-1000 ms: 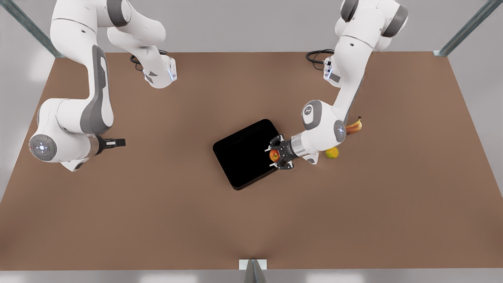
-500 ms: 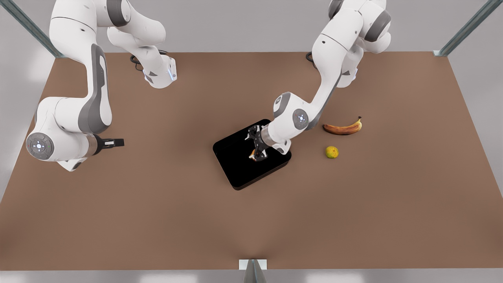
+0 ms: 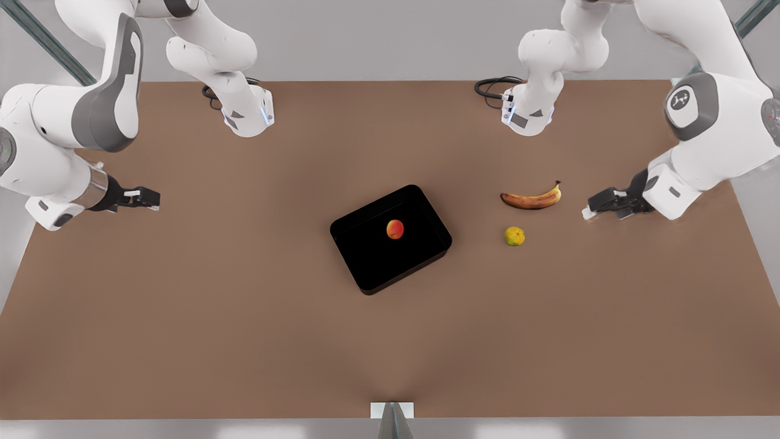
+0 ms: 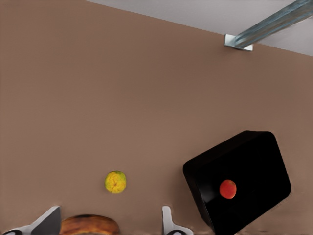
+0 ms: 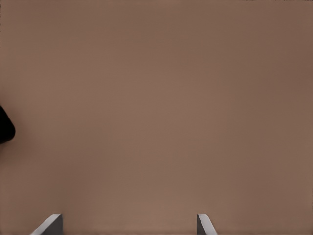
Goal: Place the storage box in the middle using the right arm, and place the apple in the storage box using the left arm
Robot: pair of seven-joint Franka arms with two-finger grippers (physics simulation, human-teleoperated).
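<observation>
The black storage box (image 3: 365, 262) lies tilted in the middle of the table, and the left wrist view shows it too (image 4: 254, 161). The red-orange apple (image 3: 395, 229) rests inside it, free of any gripper; the same apple (image 4: 228, 189) appears in the left wrist view. My left gripper (image 3: 588, 210) hovers open at the front view's right, just beyond the banana, its fingers (image 4: 168, 223) wide apart. My right gripper (image 3: 152, 199) waits open and empty at the front view's far left, fingers (image 5: 203, 223) spread over bare table.
A brown-spotted banana (image 3: 531, 198) and a yellow-green round fruit (image 3: 515, 236) lie right of the box in the front view. The two arm bases (image 3: 247, 119) stand at the table's far edge. A corner of the box (image 5: 5, 125) shows in the right wrist view.
The left gripper let go of the apple inside the box and drew back to the front view's right, past the banana. The right arm pulled farther toward the left edge.
</observation>
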